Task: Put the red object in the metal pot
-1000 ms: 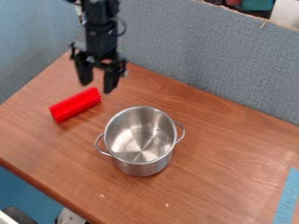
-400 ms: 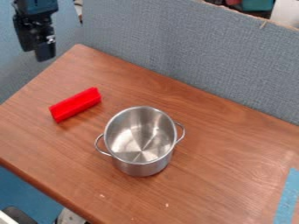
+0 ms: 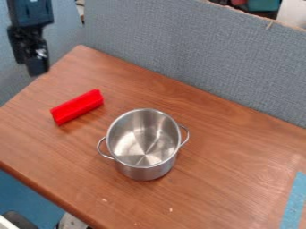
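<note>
Camera view: brown wooden bench [image 3: 227,152] carries a round shiny steel pot [image 3: 143,143], empty, and just beside it to the left a bright red bar-shaped block [image 3: 78,106]; the black hand [image 3: 36,61] hangs well apart, fingers spread, holding nothing

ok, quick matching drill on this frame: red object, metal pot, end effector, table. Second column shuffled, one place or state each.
Things:
1. red object
2. metal pot
3. end effector
4. table

Places or states:
A. brown wood, carrying two of the others
B. up at the far left edge, holding nothing
C. upright and empty, near the table's middle
D. lying flat, left of the pot

Pairs: 1-D, 2-C, 3-B, 4-A
</note>
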Robot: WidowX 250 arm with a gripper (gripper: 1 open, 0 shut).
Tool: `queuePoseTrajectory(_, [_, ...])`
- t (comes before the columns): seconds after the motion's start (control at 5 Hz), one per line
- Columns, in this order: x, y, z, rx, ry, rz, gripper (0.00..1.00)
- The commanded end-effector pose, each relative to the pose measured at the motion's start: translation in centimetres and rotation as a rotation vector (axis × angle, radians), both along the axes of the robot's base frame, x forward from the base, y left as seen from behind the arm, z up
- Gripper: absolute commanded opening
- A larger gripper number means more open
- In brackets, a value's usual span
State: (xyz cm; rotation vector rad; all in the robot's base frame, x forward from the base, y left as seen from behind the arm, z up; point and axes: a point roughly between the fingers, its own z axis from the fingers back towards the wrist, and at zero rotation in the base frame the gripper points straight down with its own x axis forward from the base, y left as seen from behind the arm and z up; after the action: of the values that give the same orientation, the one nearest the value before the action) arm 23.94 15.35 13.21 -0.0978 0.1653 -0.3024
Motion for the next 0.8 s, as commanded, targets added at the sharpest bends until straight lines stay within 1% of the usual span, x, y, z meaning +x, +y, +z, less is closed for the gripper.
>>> queuePoseTrajectory(0.0, [0.2,-2.6,-0.1,0.044,-0.090,0.244,1.00])
queuePoseTrajectory(0.2, [1.1,-4.8,-2.2,0.050,-0.101,0.460,1.00])
queuePoseTrajectory(0.4, [3.7,-8.4,-2.6,0.039,-0.097,0.474,1.00])
queuePoseTrajectory(0.6, [5.4,-9.9,-3.2,0.061,-0.071,0.486,1.00])
